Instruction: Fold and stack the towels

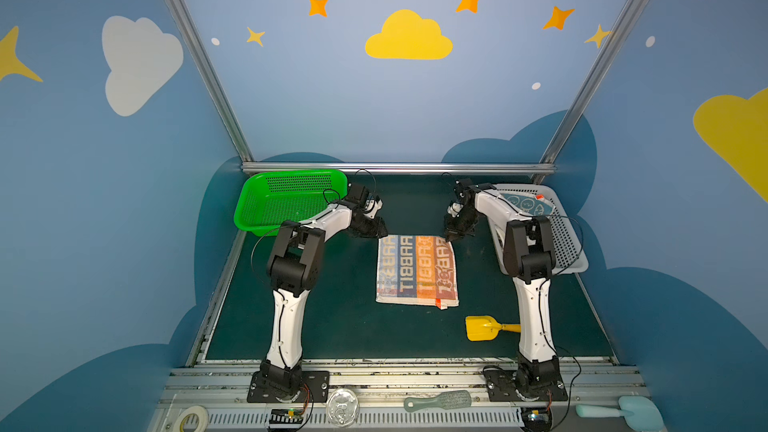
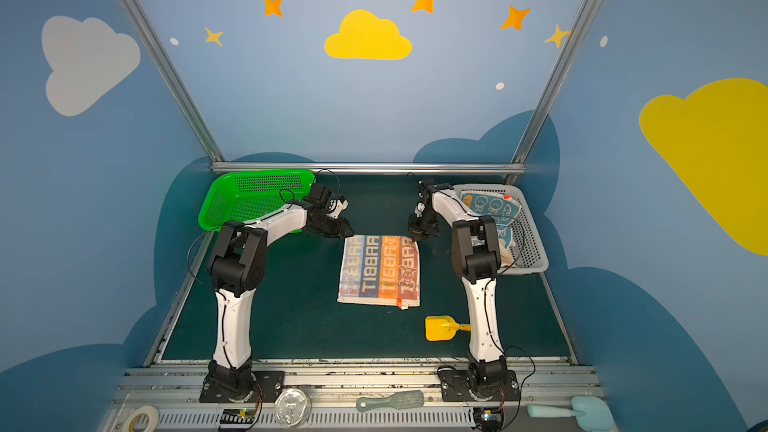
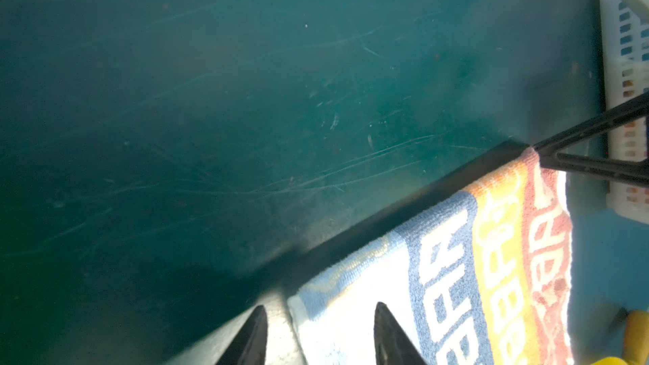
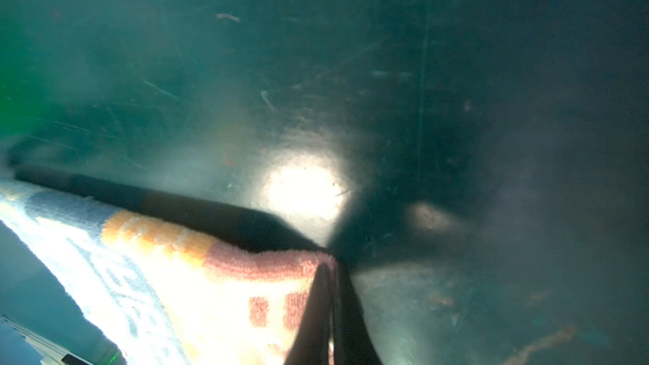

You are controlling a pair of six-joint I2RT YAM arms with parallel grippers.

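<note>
Reading "RABBIT" across striped towel (image 1: pixel 417 270); right jaws clamped on corner, left jaws apart.

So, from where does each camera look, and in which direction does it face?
Top views: high above the robot's bases, looking down and forward on the table; left arm, right arm and towel show.
Left wrist: on the left arm, looking past the open left pincer at a towel corner.
Right wrist: on the right arm, looking along the right pincer, shut on another towel corner.
Shared: left wrist view shows the right pincer too.
</note>
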